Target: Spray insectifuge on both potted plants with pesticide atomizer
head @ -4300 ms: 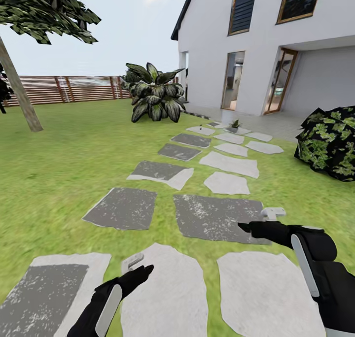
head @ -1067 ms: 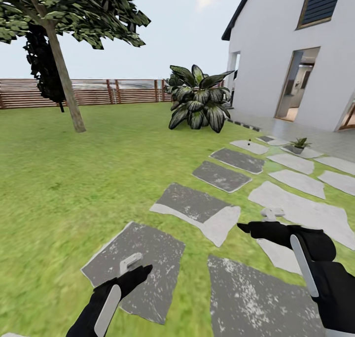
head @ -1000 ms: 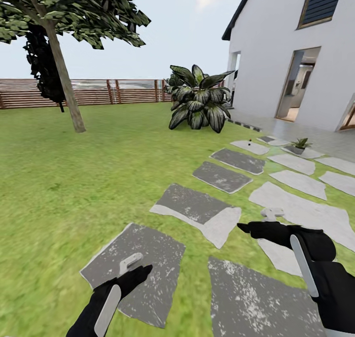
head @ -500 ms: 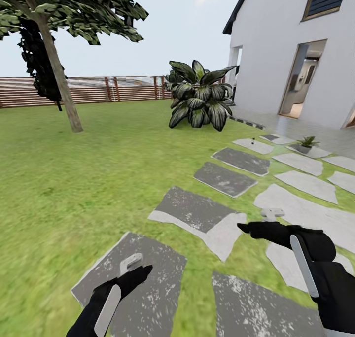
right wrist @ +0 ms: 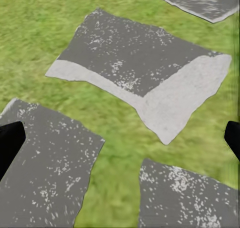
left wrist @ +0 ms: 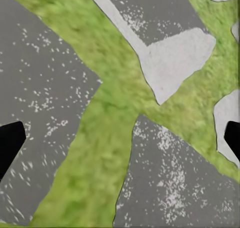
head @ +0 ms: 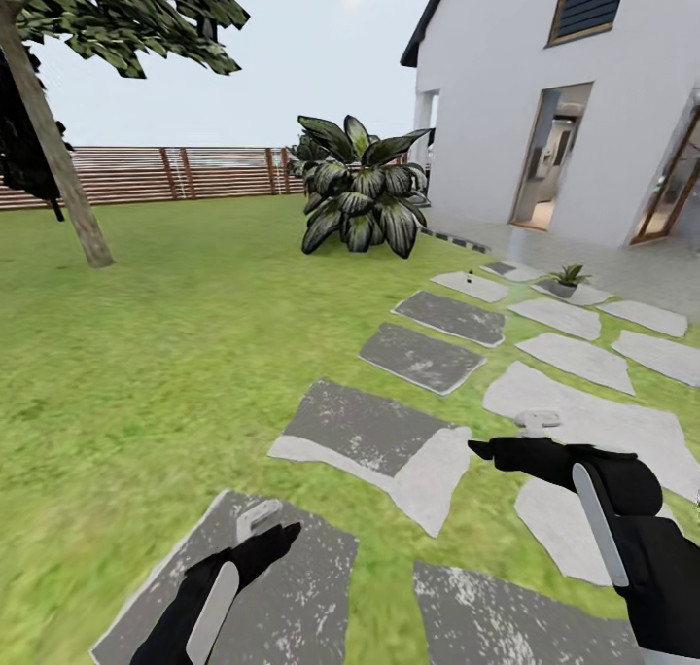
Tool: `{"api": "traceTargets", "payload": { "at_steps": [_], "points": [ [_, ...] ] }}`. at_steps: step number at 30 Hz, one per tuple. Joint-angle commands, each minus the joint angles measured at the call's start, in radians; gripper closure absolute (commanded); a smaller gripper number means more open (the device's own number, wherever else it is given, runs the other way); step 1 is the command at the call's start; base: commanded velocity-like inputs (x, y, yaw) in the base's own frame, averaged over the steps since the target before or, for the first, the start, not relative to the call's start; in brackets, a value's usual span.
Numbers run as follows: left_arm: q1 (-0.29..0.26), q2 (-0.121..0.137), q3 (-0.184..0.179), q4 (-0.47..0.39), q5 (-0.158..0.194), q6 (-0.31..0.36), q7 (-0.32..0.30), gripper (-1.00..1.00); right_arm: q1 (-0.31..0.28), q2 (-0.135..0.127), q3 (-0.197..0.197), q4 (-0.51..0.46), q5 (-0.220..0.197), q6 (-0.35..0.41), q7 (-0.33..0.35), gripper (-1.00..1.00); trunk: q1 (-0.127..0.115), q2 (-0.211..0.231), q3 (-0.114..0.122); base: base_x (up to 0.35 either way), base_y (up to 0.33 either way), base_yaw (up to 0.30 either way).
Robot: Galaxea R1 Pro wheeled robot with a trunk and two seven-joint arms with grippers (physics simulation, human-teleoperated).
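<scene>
The pesticide atomizer (head: 471, 275) is a tiny dark shape standing on a pale flat stepping stone (head: 469, 287) far ahead of me, too small for me to make out its label or trigger. Just beyond it to the right, one small potted plant (head: 568, 278), a rosette of pointed green leaves in a grey pot, sits on another pale slab near the grey paving (head: 622, 268) along the white house (head: 574, 111). I cannot tell whether any insectifuge lies on its leaves at this distance.

The stepping stones run from there back toward me across the green lawn (head: 165, 354), some dark grey and speckled, some whitish. A big bush of dark striped leaves (head: 360, 198) stands behind the stones beside the house corner, a brown slatted fence (head: 185, 172) closes the yard, and a leaning tree trunk (head: 53, 150) rises at the left.

My left gripper (head: 261, 531) hangs low over a dark speckled slab (head: 292, 587); in its wrist view the two black fingertips (left wrist: 10, 143) sit at opposite edges, spread wide, with nothing between them but grass and stone. My right gripper (head: 501, 441) reaches forward over the grass beside a two-toned slab (right wrist: 150, 83), its fingertips (right wrist: 9, 140) likewise far apart and empty
</scene>
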Motion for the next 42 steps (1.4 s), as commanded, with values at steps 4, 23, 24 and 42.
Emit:
{"api": "traceTargets", "payload": {
  "at_steps": [4,23,24,42],
  "points": [
    [0.0,-0.001,0.002,-0.003,0.012,0.006,0.003,-1.0,0.0,0.0,-0.001,0.0,-0.008,0.006,-0.003,-1.0,0.001,-0.001,-0.001,0.33,0.156,-0.276],
    [0.0,-0.004,-0.002,-0.012,0.029,0.011,0.012,-1.0,-0.002,-0.006,-0.003,0.0,-0.008,0.006,-0.004,-1.0,0.001,-0.001,-0.001,0.243,0.097,-0.267],
    [0.0,-0.005,-0.003,-0.012,0.028,0.011,0.012,-1.0,-0.002,-0.006,-0.003,0.0,-0.008,0.006,-0.004,-1.0,0.001,-0.001,-0.001,0.311,0.083,-0.138],
    [-0.001,-0.005,-0.009,-0.02,0.024,0.006,-0.001,-1.0,-0.034,0.013,-0.004,0.0,-0.009,0.006,-0.003,-1.0,0.001,-0.001,-0.001,0.322,0.086,-0.023]
  ]
}}
